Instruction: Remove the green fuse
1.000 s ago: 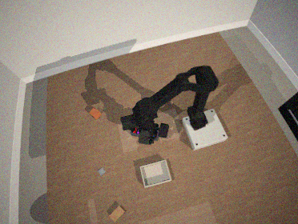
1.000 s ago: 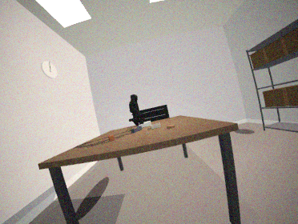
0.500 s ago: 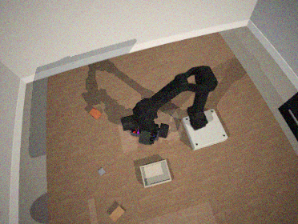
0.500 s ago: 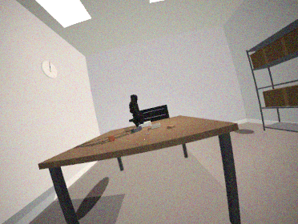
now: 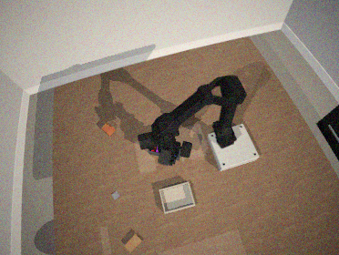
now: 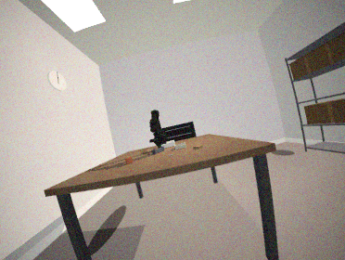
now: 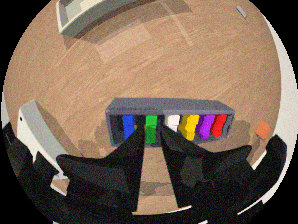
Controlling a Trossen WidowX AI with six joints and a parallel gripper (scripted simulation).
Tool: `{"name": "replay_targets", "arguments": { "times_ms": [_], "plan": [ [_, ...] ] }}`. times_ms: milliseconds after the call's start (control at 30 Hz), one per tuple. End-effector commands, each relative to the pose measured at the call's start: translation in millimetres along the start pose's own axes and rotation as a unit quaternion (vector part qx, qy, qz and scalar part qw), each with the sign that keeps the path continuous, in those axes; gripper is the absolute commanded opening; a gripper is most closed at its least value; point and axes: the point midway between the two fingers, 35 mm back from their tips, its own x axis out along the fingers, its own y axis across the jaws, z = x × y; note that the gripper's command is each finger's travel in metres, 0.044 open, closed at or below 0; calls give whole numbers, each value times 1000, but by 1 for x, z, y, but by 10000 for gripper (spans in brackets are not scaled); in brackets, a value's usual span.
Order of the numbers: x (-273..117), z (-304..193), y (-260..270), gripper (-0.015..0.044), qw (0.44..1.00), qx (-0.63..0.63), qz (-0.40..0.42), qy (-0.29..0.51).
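The dark grey fuse block (image 7: 165, 104) (image 6: 159, 150) holds a row of upright fuses: a blue fuse (image 7: 128, 126), the green fuse (image 7: 151, 121), a white fuse (image 7: 173, 121), then yellow, purple and red. My gripper (image 7: 152, 128) is open by a narrow gap, with nothing gripped. In the wrist view its two fingertips appear on either side of the green fuse, one toward blue and one toward white; their exact height is hard to tell. In the top view the arm hides most of the block. The pale tray (image 5: 178, 210) (image 7: 95, 19) stands apart from the block.
The white base plate (image 5: 243, 152) (image 7: 34, 131) carries the arm. An orange block (image 5: 108, 129) (image 7: 263, 130) lies beyond the red end of the fuse block. A small grey piece (image 5: 116, 195) (image 7: 241, 12) and a tan block (image 5: 132, 242) lie farther off.
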Motion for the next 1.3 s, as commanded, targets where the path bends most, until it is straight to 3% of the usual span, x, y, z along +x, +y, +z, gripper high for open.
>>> {"name": "replay_targets", "arguments": {
  "times_ms": [0, 433, 1267],
  "plan": [
    [2, 0, 1, 74, 1000, -3, 3, 0],
    [1, 0, 1, 1, 1000, 0, 1, 1],
    [-9, 0, 0, 0, 1000, -1, 2, 0]
  ]
}}
